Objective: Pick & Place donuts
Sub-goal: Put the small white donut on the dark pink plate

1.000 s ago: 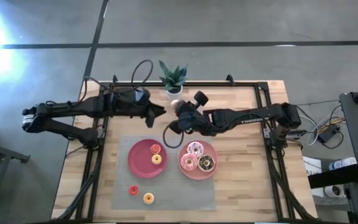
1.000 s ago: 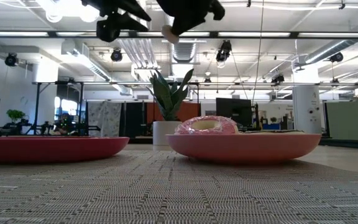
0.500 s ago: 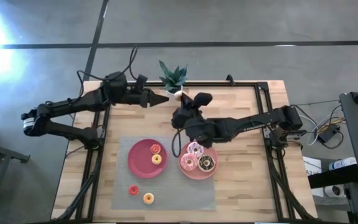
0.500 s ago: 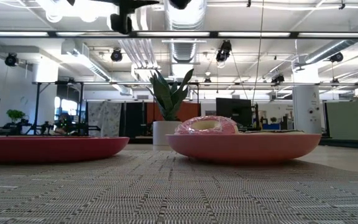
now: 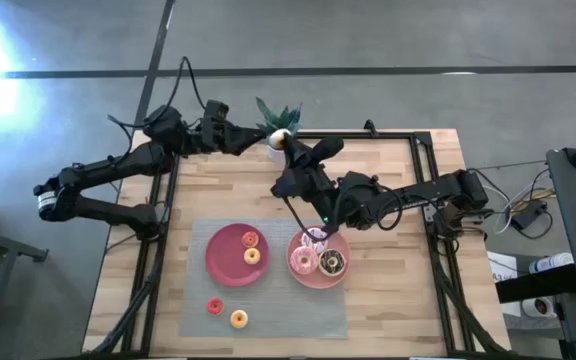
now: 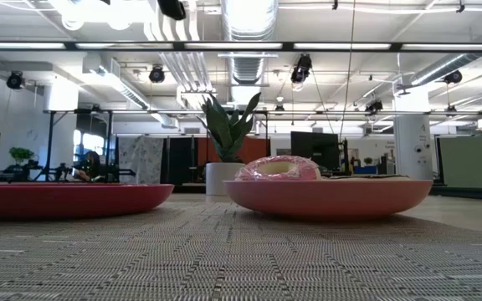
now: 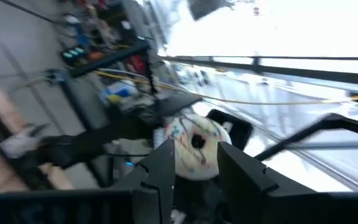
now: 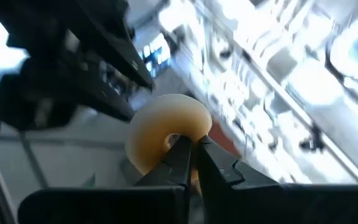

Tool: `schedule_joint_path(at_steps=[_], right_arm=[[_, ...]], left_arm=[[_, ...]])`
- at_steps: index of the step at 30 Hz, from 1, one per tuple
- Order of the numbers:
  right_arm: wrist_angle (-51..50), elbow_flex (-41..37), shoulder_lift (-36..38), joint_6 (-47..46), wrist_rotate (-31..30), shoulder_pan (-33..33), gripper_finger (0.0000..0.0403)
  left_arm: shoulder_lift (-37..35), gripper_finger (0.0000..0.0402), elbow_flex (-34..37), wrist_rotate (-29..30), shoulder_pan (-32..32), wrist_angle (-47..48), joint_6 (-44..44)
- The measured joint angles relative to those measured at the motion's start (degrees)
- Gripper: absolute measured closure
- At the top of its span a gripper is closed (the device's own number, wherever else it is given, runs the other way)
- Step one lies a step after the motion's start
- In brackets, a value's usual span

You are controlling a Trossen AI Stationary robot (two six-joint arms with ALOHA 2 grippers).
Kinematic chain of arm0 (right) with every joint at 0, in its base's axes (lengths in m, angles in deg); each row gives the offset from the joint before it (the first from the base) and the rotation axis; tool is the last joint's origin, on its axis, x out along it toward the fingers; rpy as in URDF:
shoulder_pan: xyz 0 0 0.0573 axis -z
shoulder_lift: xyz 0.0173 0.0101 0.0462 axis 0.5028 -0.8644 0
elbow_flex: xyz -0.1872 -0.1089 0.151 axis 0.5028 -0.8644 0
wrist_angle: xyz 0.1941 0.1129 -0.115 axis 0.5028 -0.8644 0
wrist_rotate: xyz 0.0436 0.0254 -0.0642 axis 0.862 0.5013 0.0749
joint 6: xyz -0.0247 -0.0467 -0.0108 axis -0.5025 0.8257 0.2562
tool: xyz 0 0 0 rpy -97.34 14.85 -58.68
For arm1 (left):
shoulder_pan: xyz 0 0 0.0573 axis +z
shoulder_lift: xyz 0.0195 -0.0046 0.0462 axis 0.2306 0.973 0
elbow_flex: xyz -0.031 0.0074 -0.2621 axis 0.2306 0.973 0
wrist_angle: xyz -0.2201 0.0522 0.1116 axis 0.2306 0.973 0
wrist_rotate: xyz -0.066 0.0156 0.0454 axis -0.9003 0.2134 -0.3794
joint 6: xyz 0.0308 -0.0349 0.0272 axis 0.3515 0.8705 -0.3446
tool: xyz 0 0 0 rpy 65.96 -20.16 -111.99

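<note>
Both arms are raised above the table's far edge, beside the potted plant (image 5: 278,118). My right gripper (image 5: 288,148) is shut on a pale sprinkled donut (image 5: 280,140), whose plain tan underside (image 8: 166,127) faces its wrist camera. My left gripper (image 5: 263,138) is open and points toward the table's right. Its fingertips point at the face of the same donut (image 7: 194,146). The pink plate (image 5: 340,278) carries pink (image 5: 303,262), chocolate (image 5: 331,262) and pale pink (image 5: 315,238) donuts. Two tiny donuts lie on the red plate (image 5: 223,262). My right gripper pinches the donut's ring right beside its hole (image 8: 178,138), with the fingertips nearly together. The donut is lifted clear, high above the table. My left gripper has its fingertips close to the donut; whether they touch it I cannot tell.
A grey woven mat (image 5: 193,320) lies under both plates. Two tiny donuts, red (image 5: 214,306) and orange (image 5: 238,319), sit on its near part. In the low view the pink donut (image 6: 279,167) shows above the pink plate's rim (image 6: 329,199). Bare wood lies right of the mat.
Both grippers have risen and moved toward the table's far edge, leaving the top of the low view. My right gripper has carried the pale donut up beside the plant. My left gripper has come up level with it, fingers pointing at the donut.
</note>
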Motion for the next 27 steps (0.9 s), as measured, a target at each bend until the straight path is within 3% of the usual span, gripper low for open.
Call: schedule_joint_path(at_steps=[5,11,18,27], right_arm=[[3.86,0.00,0.00,4.48,9.25,-0.02,0.0390],[12.82,0.00,0.11,16.34,12.36,0.30,0.0390],[16.26,0.04,0.74,15.71,21.67,0.51,0.0390],[14.81,0.02,0.72,11.09,26.87,0.59,0.0390]], left_arm=[[-0.28,0.0307,0.00,-3.16,-0.02,-5.43,3.16],[-2.09,0.0307,0.00,-4.90,-0.02,-5.49,4.01],[-2.04,0.0307,-0.10,-4.92,-0.03,-5.63,9.22],[0.85,0.0307,-0.84,-5.48,-0.12,-12.49,16.52]])
